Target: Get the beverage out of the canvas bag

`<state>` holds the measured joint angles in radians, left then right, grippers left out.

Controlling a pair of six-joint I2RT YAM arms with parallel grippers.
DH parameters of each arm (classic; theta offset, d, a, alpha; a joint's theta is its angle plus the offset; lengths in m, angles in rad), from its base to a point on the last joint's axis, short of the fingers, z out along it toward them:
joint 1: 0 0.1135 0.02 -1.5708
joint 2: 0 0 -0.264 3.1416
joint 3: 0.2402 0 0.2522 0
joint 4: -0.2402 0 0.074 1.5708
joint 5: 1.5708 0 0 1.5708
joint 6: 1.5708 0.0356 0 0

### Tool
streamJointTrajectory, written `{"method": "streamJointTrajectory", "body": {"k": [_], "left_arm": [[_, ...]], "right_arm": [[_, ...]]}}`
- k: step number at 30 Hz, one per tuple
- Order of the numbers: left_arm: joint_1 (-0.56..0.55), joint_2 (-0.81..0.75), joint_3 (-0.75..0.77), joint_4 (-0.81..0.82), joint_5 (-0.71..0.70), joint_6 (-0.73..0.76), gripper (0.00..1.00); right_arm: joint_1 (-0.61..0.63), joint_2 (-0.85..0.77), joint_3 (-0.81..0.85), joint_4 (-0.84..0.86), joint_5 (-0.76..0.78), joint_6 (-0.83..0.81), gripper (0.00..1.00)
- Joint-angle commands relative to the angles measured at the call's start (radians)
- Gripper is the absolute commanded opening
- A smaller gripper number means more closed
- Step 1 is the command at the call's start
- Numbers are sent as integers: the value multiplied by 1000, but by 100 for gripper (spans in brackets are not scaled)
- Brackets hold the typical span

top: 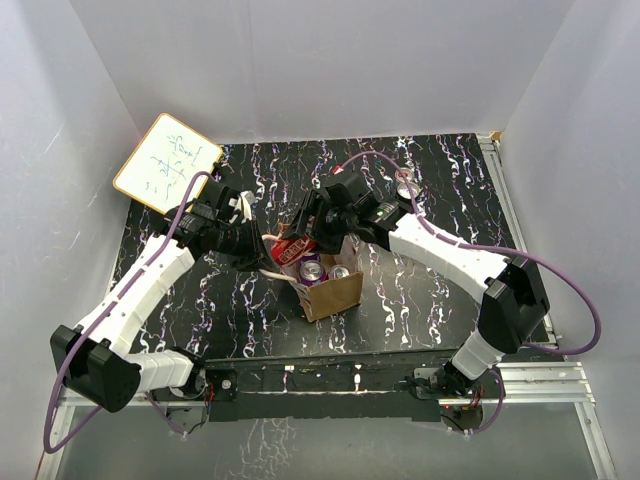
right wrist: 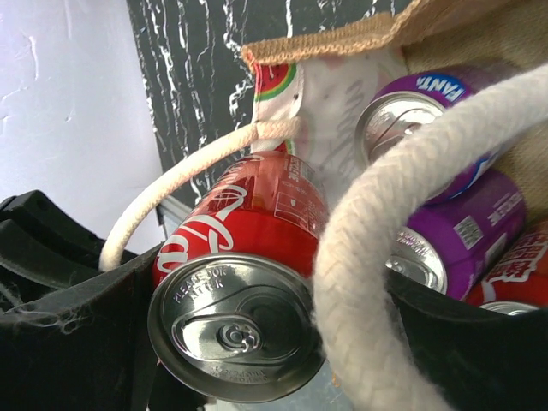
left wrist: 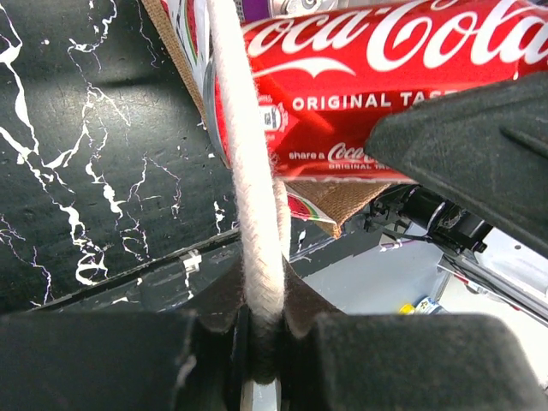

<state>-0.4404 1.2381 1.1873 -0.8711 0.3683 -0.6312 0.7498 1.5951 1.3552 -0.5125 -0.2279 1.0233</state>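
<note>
The tan canvas bag (top: 335,293) stands mid-table with its mouth up, and two purple Fanta cans (top: 312,268) show inside it. My left gripper (top: 262,256) is shut on one off-white rope handle (left wrist: 248,171), pinched between its jaws (left wrist: 264,300). My right gripper (top: 305,238) is shut on a red Coca-Cola can (right wrist: 248,231), the beverage, which lies tilted at the bag's mouth (right wrist: 342,38). In the right wrist view the can's silver top (right wrist: 231,330) faces the camera, and the other rope handle (right wrist: 377,257) loops in front of it. The purple cans (right wrist: 428,111) sit deeper in the bag.
A whiteboard (top: 167,163) leans at the back left corner of the black marbled table (top: 430,290). A small can-like object (top: 407,186) sits at the back right. An aluminium rail (top: 520,215) runs along the table's right edge, and white walls close in three sides.
</note>
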Motion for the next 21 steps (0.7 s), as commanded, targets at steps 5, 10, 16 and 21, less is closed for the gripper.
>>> {"method": "streamJointTrajectory", "body": {"k": [5,10,16,21], "left_arm": [[5,-24,49,-47,19,38,0],[5,-28,46,-49,10,43,0],[5,-30,49,-65,-25,54,0],[5,-34,40,-74,-50,56,0]], "right_arm": [[-11,-78,-4,78,-126,118,8],[-41,-110,-58,105,-226,180,8],[-52,-141,-67,122,-326,182,8],[-60,-175,-86,125,-408,186,8]]}}
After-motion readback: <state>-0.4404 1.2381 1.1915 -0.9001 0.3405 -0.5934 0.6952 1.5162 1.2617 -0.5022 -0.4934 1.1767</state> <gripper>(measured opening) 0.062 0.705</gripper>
